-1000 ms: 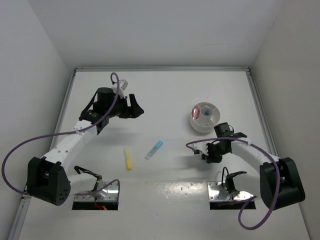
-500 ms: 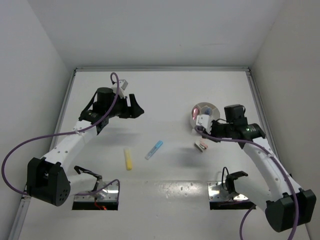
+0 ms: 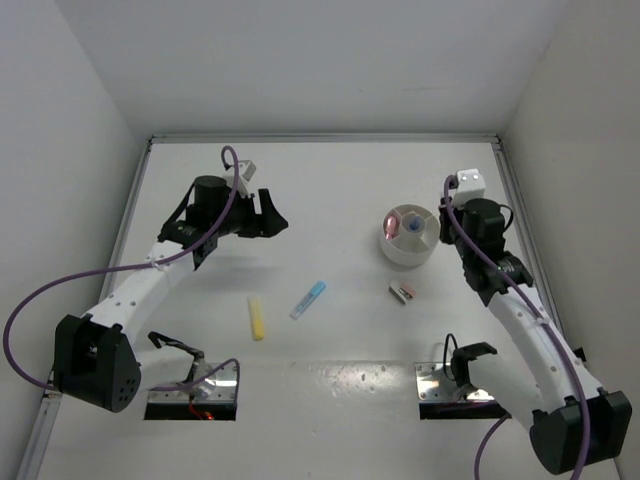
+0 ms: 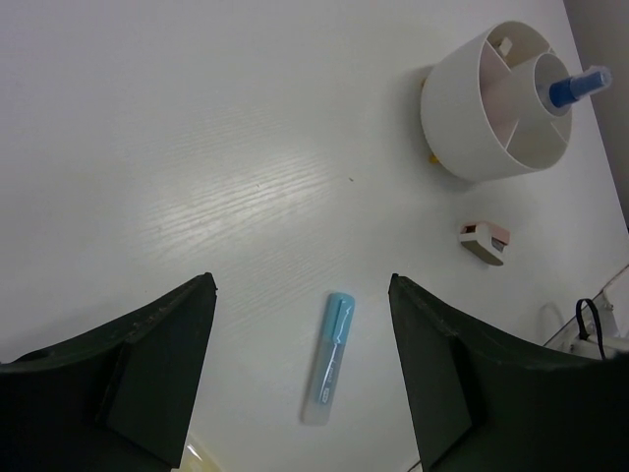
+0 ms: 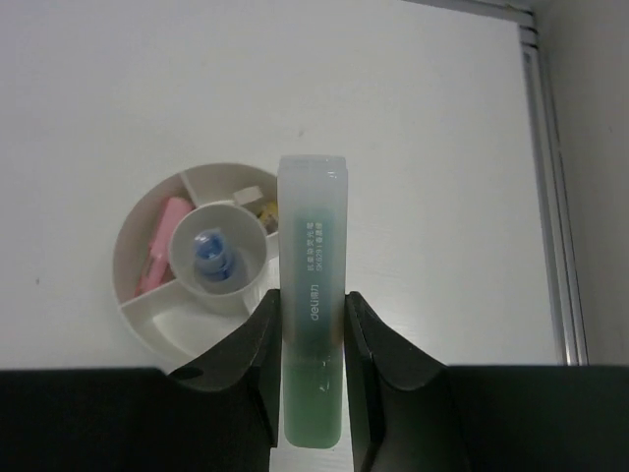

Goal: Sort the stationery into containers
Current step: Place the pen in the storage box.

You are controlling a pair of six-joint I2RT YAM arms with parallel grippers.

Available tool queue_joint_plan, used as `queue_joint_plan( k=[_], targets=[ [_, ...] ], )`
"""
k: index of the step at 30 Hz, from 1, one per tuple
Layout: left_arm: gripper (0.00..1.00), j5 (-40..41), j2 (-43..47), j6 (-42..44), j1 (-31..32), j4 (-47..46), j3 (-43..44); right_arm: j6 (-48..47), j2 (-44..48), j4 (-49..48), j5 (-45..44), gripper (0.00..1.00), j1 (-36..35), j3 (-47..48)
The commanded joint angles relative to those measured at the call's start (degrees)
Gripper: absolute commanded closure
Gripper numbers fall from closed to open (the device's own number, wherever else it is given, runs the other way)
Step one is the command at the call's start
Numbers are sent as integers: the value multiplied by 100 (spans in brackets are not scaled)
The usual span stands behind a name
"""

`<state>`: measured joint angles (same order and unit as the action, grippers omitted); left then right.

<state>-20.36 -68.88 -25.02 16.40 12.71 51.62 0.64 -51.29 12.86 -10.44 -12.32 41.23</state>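
The pastel green plastic stick with a clear cap [image 5: 312, 226] is pinched in the right claw [image 5: 312, 307], above the rim of the round white divided dish [image 5: 162, 332]. Centre it over an outer compartment, clear of the blue-capped bottle [image 5: 212, 254], lower it, then release. The left claw [image 4: 300, 285], spread, hovers over bare table, behind and left of a pale blue stick [image 4: 328, 359].
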Motion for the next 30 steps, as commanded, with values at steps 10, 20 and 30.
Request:
queue_joint_plan(
  k=[10, 20, 30],
  targets=[
    [23, -100, 121, 120, -32, -199, -37, 1808, -522, -2548, -592, 100, 150, -1010],
    [23, -100, 121, 120, -32, -199, -37, 1860, -900, -4263, -609, 100, 256, -1539],
    [23, -100, 68, 120, -32, -199, -37, 1755, -1524, -5116, -801, 100, 256, -1723]
  ],
)
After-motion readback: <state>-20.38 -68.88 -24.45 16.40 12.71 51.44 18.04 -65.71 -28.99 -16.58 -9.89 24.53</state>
